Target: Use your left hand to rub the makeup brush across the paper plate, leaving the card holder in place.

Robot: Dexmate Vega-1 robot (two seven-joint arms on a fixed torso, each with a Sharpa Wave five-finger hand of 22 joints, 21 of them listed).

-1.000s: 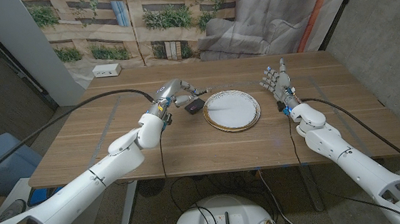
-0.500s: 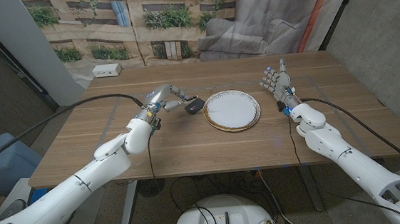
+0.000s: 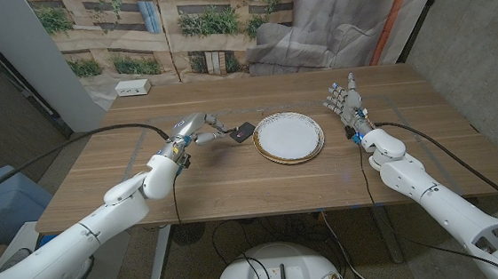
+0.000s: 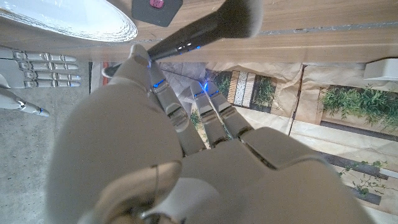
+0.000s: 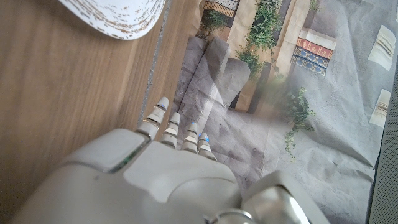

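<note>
Moved: left hand has drawn back leftward from the plate, taking the brush with it.
Left fingers: pinching the brush handle; bristles hang above the table, just left of the card holder.
Brush: dark handle, grey bristle head.
Card holder: black, on the table just left of the plate.
Right hand: right of the plate, fingers straight and close together, holding nothing.

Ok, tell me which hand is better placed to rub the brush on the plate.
Left. The left hand already holds the brush, just beside the card holder and plate. The right hand stands open past the plate's other side, holding nothing.
</note>
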